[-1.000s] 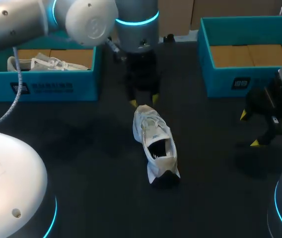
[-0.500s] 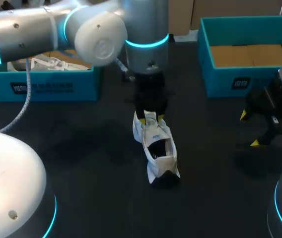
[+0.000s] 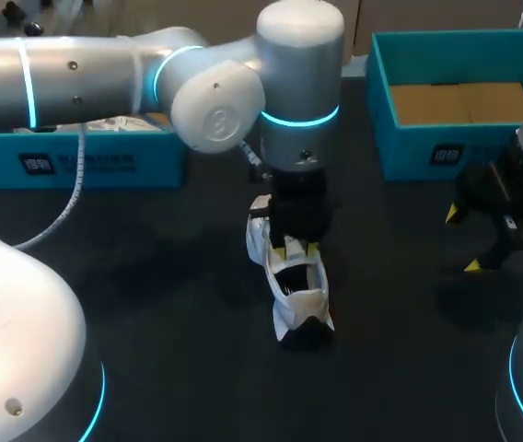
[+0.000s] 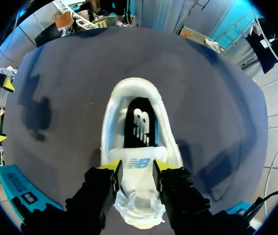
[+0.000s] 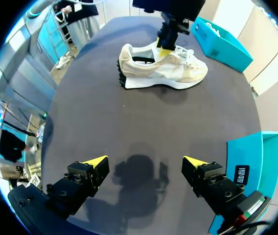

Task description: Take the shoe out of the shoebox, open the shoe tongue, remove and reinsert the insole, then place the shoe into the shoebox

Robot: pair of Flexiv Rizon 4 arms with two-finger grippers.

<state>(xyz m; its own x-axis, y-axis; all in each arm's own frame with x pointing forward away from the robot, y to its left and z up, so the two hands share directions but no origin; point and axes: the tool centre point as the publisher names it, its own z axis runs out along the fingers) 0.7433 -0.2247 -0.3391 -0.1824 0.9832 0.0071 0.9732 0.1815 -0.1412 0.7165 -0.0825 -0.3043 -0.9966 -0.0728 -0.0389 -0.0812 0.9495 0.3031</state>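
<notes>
Now the shoe (image 3: pixel 300 299) sits upright mid-table (image 3: pixel 151 276). Left gripper (image 4: pixel 137 169) is partly shut, its tips pinching the tongue (image 4: pixel 138 164). It looks light and floppy, best grabbed at the tongue's top edge. Right gripper (image 5: pixel 146 164) hangs open, empty, well apart.

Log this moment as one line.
shoe: upright on table | left pincer: pinching tongue | right pincer: open, apart from shoe
</notes>
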